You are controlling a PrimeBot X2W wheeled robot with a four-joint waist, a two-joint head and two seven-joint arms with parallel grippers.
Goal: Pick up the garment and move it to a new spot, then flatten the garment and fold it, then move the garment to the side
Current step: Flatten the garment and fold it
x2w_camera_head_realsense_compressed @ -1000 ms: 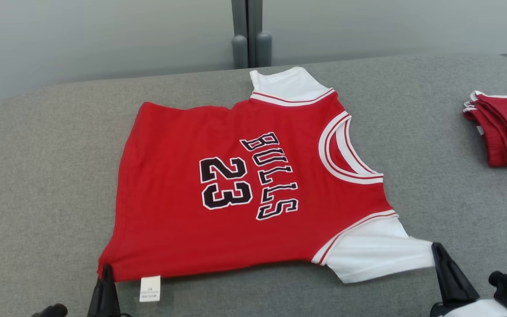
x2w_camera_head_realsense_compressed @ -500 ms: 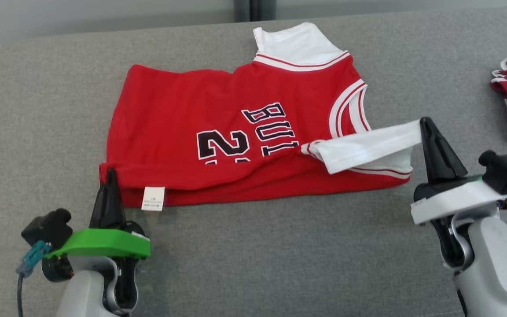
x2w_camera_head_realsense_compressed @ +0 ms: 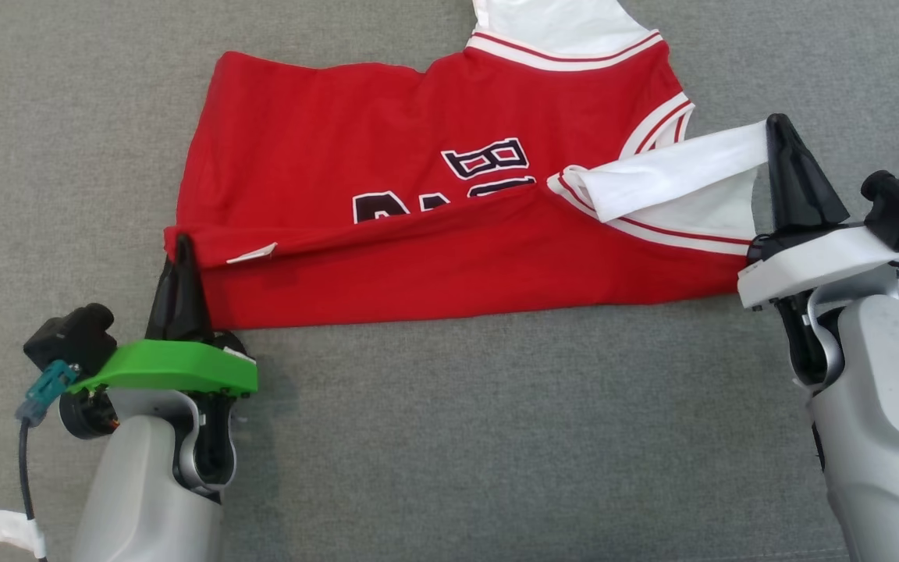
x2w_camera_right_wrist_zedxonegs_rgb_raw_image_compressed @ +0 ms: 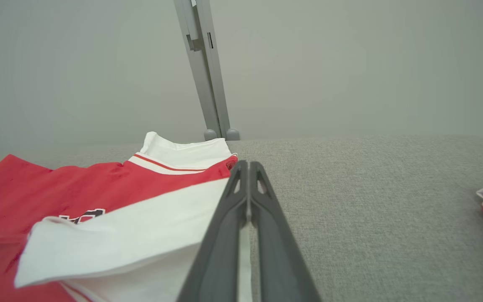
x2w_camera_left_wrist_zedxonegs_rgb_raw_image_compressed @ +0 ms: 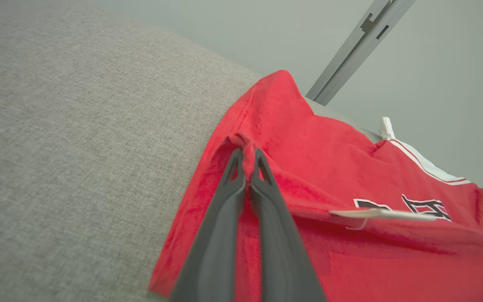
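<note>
Now the left gripper point(x2w_camera_head_realsense_compressed: 182, 246) pinches a red hem corner of the garment point(x2w_camera_head_realsense_compressed: 387, 117), the right gripper point(x2w_camera_head_realsense_compressed: 779, 125) its white sleeve point(x2w_camera_head_realsense_compressed: 676, 176).

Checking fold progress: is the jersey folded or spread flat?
Partly folded: the jersey has its near edge doubled over the front, covering most lettering.

Left pincer point(x2w_camera_head_realsense_compressed: 182, 248) closed, right pincer point(x2w_camera_head_realsense_compressed: 778, 126) closed, both pointing forward

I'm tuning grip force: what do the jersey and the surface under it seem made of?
The jersey looks like thin, soft knit, probably synthetic, matte: it drapes and bunches where pinched. The surface looks like grey woven upholstery cloth, matte, with a coarse flecked weave.
</note>
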